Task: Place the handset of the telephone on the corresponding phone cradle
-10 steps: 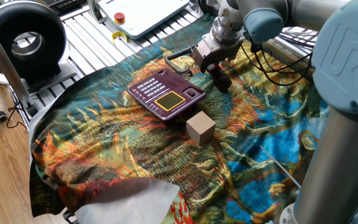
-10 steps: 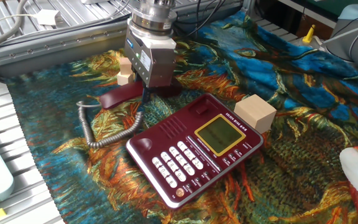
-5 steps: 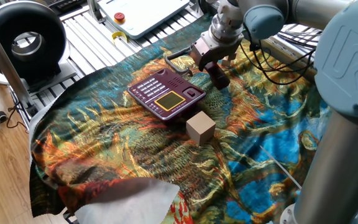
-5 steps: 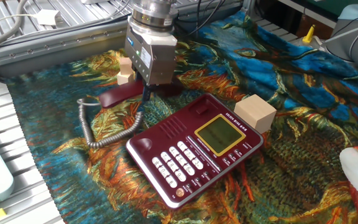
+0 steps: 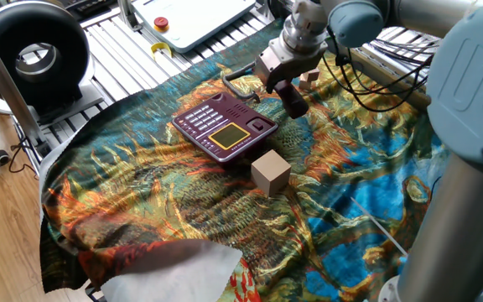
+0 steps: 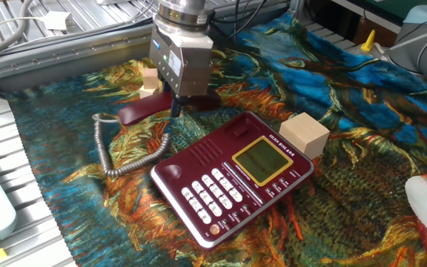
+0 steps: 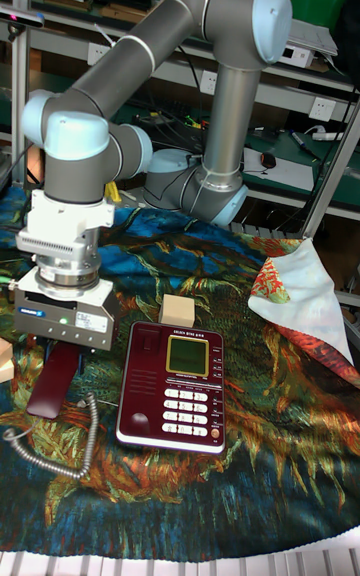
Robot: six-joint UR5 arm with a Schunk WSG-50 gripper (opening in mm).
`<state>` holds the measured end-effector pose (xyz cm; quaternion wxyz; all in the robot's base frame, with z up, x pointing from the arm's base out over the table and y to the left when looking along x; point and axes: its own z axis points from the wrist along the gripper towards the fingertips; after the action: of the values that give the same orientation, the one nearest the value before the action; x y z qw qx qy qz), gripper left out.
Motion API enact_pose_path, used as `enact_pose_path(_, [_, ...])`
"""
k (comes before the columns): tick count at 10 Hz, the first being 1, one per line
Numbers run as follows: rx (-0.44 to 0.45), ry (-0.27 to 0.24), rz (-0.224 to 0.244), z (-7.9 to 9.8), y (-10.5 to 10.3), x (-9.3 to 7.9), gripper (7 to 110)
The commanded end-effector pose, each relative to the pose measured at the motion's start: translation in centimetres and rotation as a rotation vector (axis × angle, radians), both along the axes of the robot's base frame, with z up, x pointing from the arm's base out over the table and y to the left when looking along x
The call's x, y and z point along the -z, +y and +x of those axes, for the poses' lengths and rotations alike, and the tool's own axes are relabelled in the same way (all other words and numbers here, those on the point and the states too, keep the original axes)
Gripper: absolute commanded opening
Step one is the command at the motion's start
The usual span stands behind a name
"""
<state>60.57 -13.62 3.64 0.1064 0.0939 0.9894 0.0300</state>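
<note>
The maroon handset (image 6: 134, 113) hangs tilted just above the cloth, behind the telephone (image 6: 232, 174). My gripper (image 6: 180, 104) is shut on its middle and hides that part. In the other fixed view the handset (image 5: 295, 101) shows as a dark bar below the gripper (image 5: 285, 86). A coiled cord (image 6: 124, 159) runs from the handset's left end toward the phone. The phone cradle (image 6: 202, 152) is the bare strip along the side of the base facing the gripper. In the tall view the handset (image 7: 52, 381) lies left of the telephone (image 7: 172, 386), under the gripper (image 7: 65, 344).
One tan wooden cube (image 6: 304, 135) stands right beside the phone's display end, and another cube (image 6: 149, 80) sits behind the gripper. A colourful cloth (image 6: 362, 170) covers the table. Its white underside shows where one edge is folded over.
The gripper has risen a little with the handset in it, so the handset is now slightly higher off the cloth. The phone and cubes stay put.
</note>
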Motion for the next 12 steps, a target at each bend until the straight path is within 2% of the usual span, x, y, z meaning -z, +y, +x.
enact_pose_path(1, [0.017,0.007,0.009,0.1,0.8,-1.6,7])
enact_pose_path(12, [0.06,0.025,0.039,0.6,4.9,-4.9,7])
